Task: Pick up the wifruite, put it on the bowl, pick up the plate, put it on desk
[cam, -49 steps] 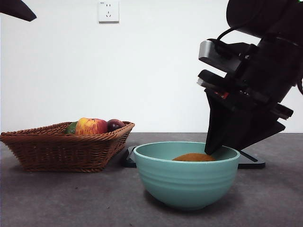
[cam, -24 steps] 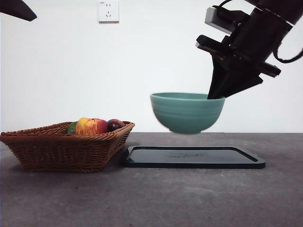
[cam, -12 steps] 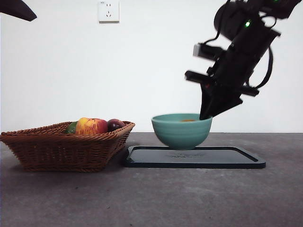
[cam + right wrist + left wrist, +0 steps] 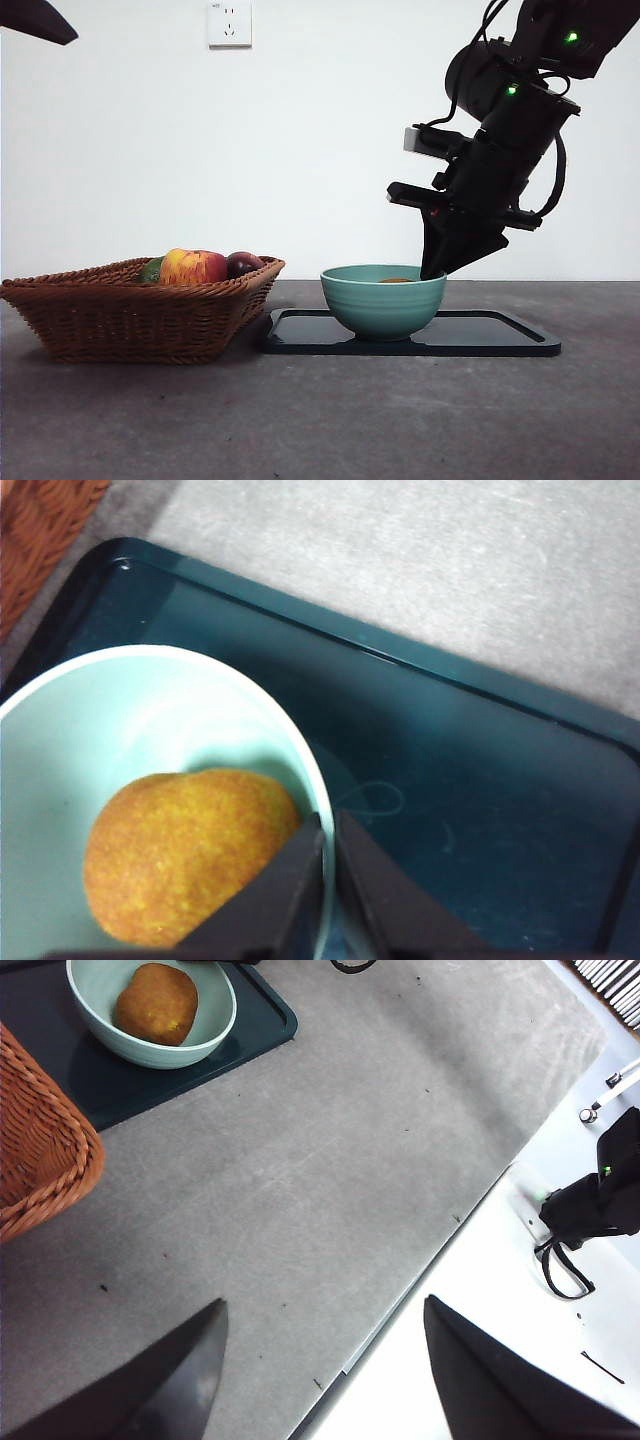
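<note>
Letting go gently is the trick now: right pincer (image 4: 325, 880) pinching the teal bowl (image 4: 383, 300)'s rim, wifruite (image 4: 190, 855) inside, bowl resting on the black tray (image 4: 500, 335).

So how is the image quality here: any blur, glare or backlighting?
Front view: bright white wall backlights the right gripper, a dark silhouette at the bowl rim. Right wrist view: soft overall, faint glare on the tray. Left wrist view: sharp, evenly lit desk.

Even, bright indoor light, soft shadow under the bowl (image 4: 384, 300), slight blur in the right wrist view.
</note>
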Tool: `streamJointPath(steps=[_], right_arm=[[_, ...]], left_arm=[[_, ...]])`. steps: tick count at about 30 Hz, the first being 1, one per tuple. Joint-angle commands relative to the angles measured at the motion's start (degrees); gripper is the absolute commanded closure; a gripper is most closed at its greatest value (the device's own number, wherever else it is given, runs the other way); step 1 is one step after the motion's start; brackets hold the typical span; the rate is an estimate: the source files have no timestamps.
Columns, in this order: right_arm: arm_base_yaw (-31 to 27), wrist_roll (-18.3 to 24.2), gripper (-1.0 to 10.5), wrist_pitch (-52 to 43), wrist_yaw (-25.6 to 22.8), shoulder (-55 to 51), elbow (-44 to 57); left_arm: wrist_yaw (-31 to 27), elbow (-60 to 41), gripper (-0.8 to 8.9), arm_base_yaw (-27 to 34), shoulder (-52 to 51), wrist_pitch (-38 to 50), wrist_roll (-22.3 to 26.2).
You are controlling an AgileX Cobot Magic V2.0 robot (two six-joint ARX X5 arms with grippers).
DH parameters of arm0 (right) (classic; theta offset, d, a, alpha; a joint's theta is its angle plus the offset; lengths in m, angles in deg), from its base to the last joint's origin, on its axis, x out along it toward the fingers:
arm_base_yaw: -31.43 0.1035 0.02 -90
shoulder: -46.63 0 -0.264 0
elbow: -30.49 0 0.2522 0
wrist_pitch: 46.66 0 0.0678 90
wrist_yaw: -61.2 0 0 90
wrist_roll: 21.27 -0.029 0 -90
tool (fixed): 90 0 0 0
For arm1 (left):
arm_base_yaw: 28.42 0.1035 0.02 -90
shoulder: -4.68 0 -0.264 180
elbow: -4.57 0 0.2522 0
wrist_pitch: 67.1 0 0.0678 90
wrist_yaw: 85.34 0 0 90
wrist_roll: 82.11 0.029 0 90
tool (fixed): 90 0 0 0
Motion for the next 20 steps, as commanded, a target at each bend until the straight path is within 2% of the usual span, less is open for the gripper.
streamJointPath(steps=[1,4,9,15,20], right_arm=[[0.2,0.4,9.3,-0.6,0.1,1.1,-1.3],[0.2,0.2,9.1,0.0,0.1,1.1,-1.3],[0.1,-0.2,7.5,0.2,-0.1,0.4,-1.3],[-0.2,-0.7,7.5,1.5,0.0,-4.1,-1.6],[-0.2,-0.7,7.5,5.1,0.1,-12.0,-1.6]], left_arm=[[0.2,0.3,5.01,-0.3,0.3,0.4,0.9],[0.2,0.3,5.01,-0.3,0.3,0.4,0.9],[0.2,0.3,5.01,-0.3,0.3,0.4,0.9],[0.2,0.3,5.01,-0.3,0.3,0.4,1.0],[0.2,0.3,5.01,-0.3,0.3,0.5,1.4]])
